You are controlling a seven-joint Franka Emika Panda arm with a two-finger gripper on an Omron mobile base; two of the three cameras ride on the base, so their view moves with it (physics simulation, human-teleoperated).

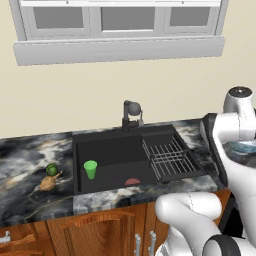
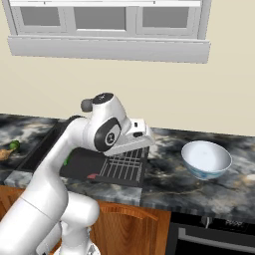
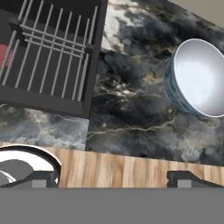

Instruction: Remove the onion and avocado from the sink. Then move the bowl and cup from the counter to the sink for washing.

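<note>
Reaching: the claw (image 3: 111, 177) hung with its jaws spread wide and empty, over the front edge of the desk (image 3: 131, 118), right of the sink.
Bowl: one bowl (image 3: 202, 78) sat upright on the desk, well right of the sink (image 1: 115, 157) and its wire rack (image 1: 167, 159).
Handling: it looked stiff, glazed and likely slippery, breakable if dropped; heavier than the cup, I judged.
Hold: best pinched across the rim, one finger inside the wall and one outside.
Cup: one green cup (image 1: 90, 169) stood upright inside the sink basin, left part; light and rigid by the look.
Onion: one onion (image 1: 48, 183) lay on the desk left of the sink.
Avocado: one avocado (image 1: 52, 170) sat just behind the onion, touching or nearly so.
Faucet: one faucet (image 1: 131, 115) stood at the back of the sink.
</note>
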